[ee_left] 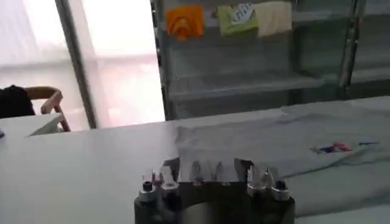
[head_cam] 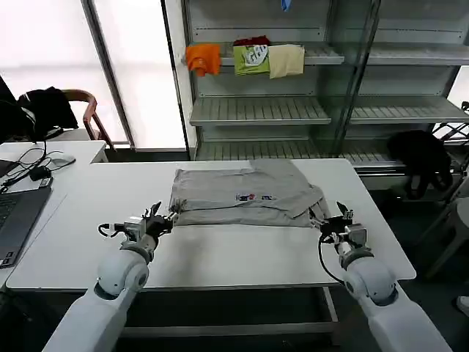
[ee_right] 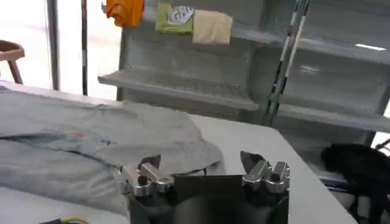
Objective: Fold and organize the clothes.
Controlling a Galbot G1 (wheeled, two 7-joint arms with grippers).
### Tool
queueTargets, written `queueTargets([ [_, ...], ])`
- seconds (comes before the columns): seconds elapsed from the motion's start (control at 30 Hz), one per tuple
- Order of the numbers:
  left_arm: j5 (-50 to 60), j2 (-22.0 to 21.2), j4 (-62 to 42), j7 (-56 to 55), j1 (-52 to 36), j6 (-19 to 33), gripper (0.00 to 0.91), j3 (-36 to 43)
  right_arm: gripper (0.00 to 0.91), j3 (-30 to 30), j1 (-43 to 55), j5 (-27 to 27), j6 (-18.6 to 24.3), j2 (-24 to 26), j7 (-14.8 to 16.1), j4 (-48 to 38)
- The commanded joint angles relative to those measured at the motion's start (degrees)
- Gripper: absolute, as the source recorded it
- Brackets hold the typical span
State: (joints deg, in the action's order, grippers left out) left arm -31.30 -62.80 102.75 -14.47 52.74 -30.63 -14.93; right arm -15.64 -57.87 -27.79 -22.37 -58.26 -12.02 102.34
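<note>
Grey shirt (head_cam: 245, 195) is lying partly folded at center frame on the white table (head_cam: 220, 253). Left gripper (head_cam: 157, 219) is sitting at its lower-left corner and right gripper (head_cam: 338, 224) at its lower-right corner, both with fingers spread, gripping nothing.

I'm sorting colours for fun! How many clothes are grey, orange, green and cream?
Grey: 1, the grey shirt on the table
Orange: 1, the orange garment on the shelf
Green: 1, the green garment
Cream: 1, the cream garment
Total: 4
</note>
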Motion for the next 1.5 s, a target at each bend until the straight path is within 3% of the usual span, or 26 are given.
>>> queueTargets([
  [0.03,-4.35,-1.45,-2.95,0.36,1.01,0.55,0.907,-1.20,0.907,-0.30,-2.98,-1.72,1.32,-0.10,0.26,1.16],
  [0.27,-4.85,-2.23,-8.23,1.66,-0.88,1.99,0.907,-1.05,0.907,0.59,0.04,-1.83,1.07,-1.28,-0.06,-2.10],
  [0.33,-5.48,-2.57,-9.14,2.04,-1.41,2.44,0.856,-0.92,0.907,0.78,0.75,-1.76,1.06,-1.56,-0.09,-2.75],
  [0.4,-5.88,-2.95,-10.32,2.13,-2.00,2.41,0.705,-0.82,0.877,1.03,1.56,-1.61,1.02,-1.83,-0.09,-3.54],
  [0.43,-5.87,-3.18,-11.29,2.12,-2.34,2.46,0.564,-0.75,0.846,1.08,1.76,-1.60,1.02,-1.89,-0.10,-3.81],
  [0.47,-5.90,-3.35,-11.96,2.14,-2.68,2.57,0.564,-0.75,0.826,1.14,1.90,-1.59,1.02,-1.88,-0.02,-4.01],
  [0.6,-6.26,-3.56,-13.13,2.49,-3.11,2.69,0.393,-0.45,0.756,1.12,2.08,-1.64,1.10,-1.70,0.21,-4.88],
  [0.67,-6.05,-3.69,-13.73,2.60,-3.39,2.69,0.333,-0.28,0.645,1.11,2.27,-1.71,1.13,-1.65,0.26,-5.25],
  [0.73,-5.96,-3.68,-14.39,2.80,-3.60,2.58,0.161,-0.17,0.514,1.12,2.41,-1.90,1.10,-1.63,0.35,-5.55],
  [0.77,-5.96,-3.58,-14.44,2.83,-3.60,2.37,0.111,-0.11,0.514,1.14,2.48,-1.99,1.08,-1.63,0.46,-5.61],
  [0.8,-5.96,-3.50,-14.42,2.91,-3.57,2.22,0.050,-0.03,0.393,1.13,2.50,-2.09,1.07,-1.63,0.68,-5.67],
  [0.83,-5.94,-3.37,-14.32,2.96,-3.52,2.06,0.020,0.04,0.161,1.14,2.51,-2.17,1.08,-1.64,0.87,-5.71],
  [0.9,-6.00,-3.26,-13.94,2.98,-3.31,1.62,0.020,0.06,0.000,1.15,2.46,-2.61,1.09,-1.67,1.16,-5.80],
  [1.5,-5.30,-1.66,-11.80,4.25,-2.84,1.15,0.000,0.17,0.000,0.76,1.97,-3.22,0.25,-0.82,1.79,-4.38],
])
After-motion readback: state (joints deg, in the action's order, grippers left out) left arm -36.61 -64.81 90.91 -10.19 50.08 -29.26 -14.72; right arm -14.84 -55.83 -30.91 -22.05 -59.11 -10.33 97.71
